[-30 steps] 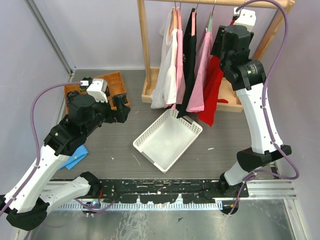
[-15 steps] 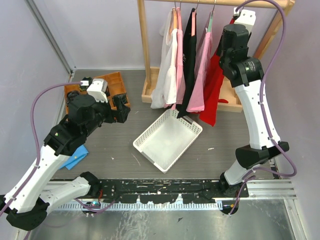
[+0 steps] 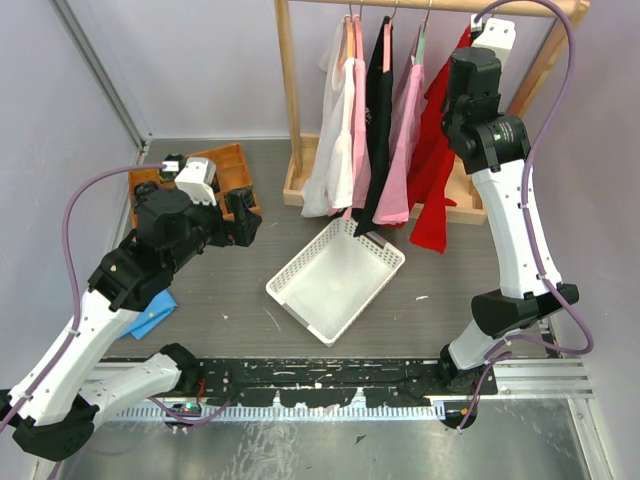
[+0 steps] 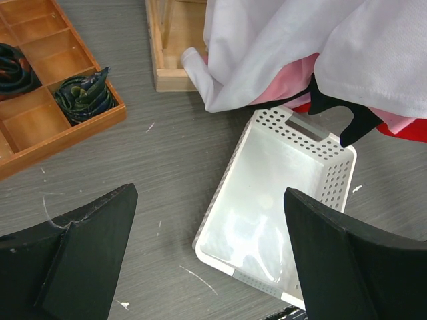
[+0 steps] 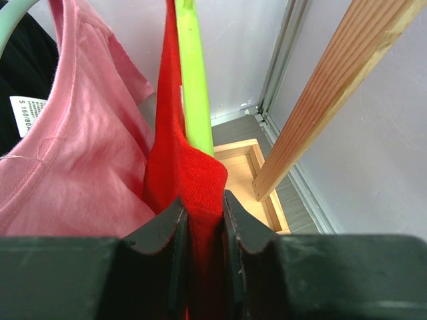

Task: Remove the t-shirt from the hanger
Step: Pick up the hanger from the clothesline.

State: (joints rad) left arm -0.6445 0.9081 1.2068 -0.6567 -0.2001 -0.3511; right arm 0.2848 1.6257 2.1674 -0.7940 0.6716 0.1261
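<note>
**Pinching the red t-shirt at the right end of the wooden rack**

Reaching up to the right end of the wooden rack, the right arm is clamping its jaws on a fold of the red t-shirt, just under the lime-green hanger that is carrying it. The shirt is hanging from that hanger on the rack (its lower part is draping down beside the arm and over the rack's base). A pink shirt is hanging right next to it, then a black garment and a white one further toward the rack's left post. A white basket is sitting on the counter in front of the rack, under the hems. Well to the left of the rack, the left arm is hovering with its jaws spread wide and gripping nothing, above a wooden tray that is lying near the rack's left foot.
</note>
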